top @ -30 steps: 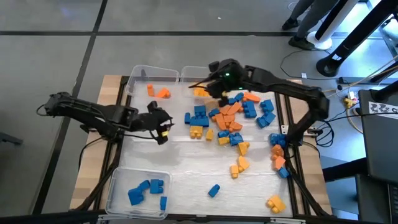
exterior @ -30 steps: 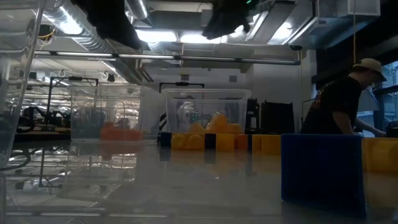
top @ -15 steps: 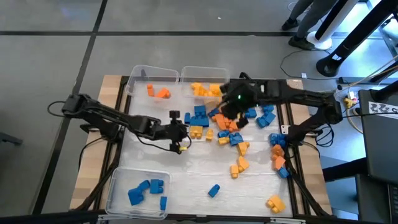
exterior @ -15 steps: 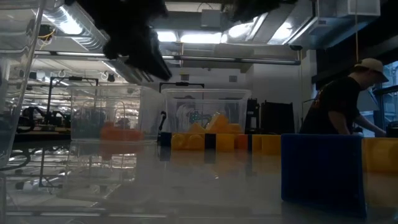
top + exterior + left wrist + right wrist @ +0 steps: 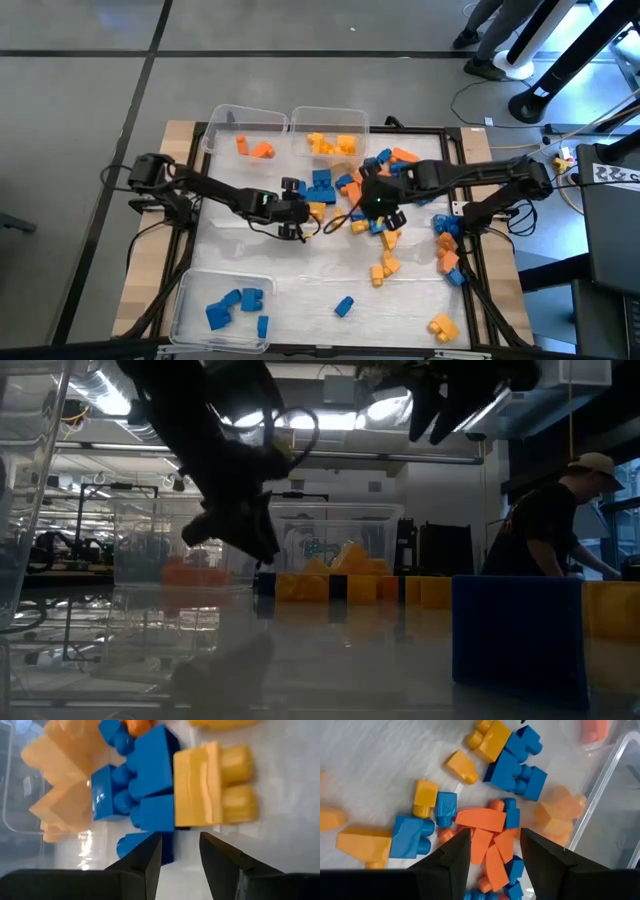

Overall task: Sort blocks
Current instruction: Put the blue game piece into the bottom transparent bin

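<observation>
Overhead view, table-level view, two close wrist views sharing blocks (image 5: 322,182)

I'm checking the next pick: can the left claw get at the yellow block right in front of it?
Probably yes. The left claw is open with nothing in it, and the yellow block lies just ahead. Blue blocks press against one side, which may crowd a finger.

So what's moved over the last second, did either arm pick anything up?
Both arms swung in over the central pile of blocks. The left gripper reached right from the table's left side; the right gripper came down from the far bins. Both are open and empty. Blocks and bins are unchanged.
</observation>
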Controlling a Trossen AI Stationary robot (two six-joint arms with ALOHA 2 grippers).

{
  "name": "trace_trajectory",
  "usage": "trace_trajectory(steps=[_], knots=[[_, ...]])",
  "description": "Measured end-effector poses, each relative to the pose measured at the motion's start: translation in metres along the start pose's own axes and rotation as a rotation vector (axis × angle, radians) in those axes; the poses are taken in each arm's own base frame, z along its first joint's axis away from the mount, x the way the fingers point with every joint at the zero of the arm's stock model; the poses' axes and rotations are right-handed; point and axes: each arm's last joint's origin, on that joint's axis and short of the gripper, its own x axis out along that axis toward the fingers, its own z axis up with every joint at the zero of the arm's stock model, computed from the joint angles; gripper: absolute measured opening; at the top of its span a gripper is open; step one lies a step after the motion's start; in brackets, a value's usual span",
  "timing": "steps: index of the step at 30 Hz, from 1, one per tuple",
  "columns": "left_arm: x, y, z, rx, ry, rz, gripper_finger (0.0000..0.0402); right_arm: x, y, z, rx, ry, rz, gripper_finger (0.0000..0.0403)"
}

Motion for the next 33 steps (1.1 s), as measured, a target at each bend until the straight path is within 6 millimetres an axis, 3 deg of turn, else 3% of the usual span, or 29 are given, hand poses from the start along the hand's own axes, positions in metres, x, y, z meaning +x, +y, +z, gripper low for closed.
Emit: trace_trajectory(steps=[19,26,33], knots=[[0.020,0.015,-0.007,-0.014,0.055,0.049,0.0123,0.017,0.051,0.011,-0.010,0.005,-0.007,0.0172],[0.031,0.007,-0.011,0.065,0.093,0.043,0.0123,0.014,0.059,0.017,-0.034,-0.015,-0.060,0.0172],[0.044,0.004,-0.013,0.124,0.138,0.144,0.0123,0.013,0.059,0.020,-0.024,-0.032,-0.085,0.0172]])
